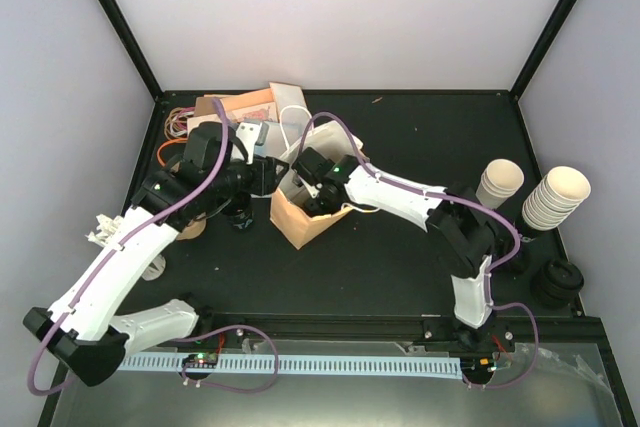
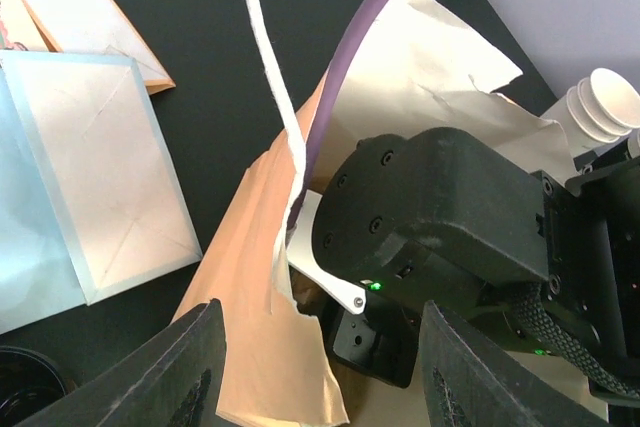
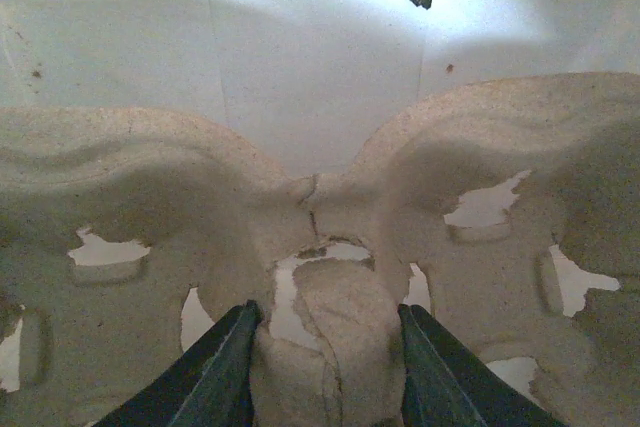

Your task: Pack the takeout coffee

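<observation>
right end effector [image 3: 325, 319] grips pulp carrier [image 3: 150, 197], perhaps in bag [image 1: 298, 223]; left end effector [image 2: 322, 315] released.

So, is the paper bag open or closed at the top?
Open. The paper bag gapes upward at its mouth, and the right gripper reaches down inside it, fingers clasping a ridge of the cardboard tray.

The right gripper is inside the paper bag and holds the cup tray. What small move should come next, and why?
Probably lower the tray a little deeper before letting go. The right gripper pinches the tray's middle ridge inside the bag, and whether the tray rests on the bottom cannot be seen. The left gripper stands open about the bag's torn rim.
</observation>
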### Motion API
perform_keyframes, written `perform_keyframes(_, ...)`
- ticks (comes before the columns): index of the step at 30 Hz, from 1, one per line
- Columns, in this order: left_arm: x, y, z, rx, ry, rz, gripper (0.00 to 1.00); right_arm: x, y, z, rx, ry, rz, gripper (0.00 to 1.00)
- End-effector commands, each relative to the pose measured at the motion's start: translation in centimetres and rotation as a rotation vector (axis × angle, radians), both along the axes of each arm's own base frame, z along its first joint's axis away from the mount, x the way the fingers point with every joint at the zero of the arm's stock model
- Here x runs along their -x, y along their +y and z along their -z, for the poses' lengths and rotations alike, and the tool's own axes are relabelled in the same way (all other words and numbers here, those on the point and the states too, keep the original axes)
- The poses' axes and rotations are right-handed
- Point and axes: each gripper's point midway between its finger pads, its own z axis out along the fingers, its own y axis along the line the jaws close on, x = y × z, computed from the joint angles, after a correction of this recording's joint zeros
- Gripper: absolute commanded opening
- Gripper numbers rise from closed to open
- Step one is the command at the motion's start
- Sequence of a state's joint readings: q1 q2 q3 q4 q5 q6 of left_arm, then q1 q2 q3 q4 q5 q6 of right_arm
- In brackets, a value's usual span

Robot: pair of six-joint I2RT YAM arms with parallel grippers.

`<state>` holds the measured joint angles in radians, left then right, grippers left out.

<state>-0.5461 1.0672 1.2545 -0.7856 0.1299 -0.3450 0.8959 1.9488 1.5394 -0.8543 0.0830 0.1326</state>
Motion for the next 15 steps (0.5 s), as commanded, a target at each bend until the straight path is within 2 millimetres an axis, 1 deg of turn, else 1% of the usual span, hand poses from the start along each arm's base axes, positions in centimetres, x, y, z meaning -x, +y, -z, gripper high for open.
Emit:
perform_keyframes(1,-0.5,-0.1,-1.1,0.045,0.003,0.008,0.55,0.8,-0.3,2.8,0.038,0.056,-0.016,0.4)
perform_keyframes(10,-1.8,0.3,-0.8,0.077,0.026,0.013,0.55,0.8,0.0,4.9,0.034,0.065,-0.018,0.4)
perform_keyframes(15,-2.2,0.5,-0.3,0.083,0.042,0.017,0.55,0.8,0.0,6.1,0.032,0.064,-0.019,0.4)
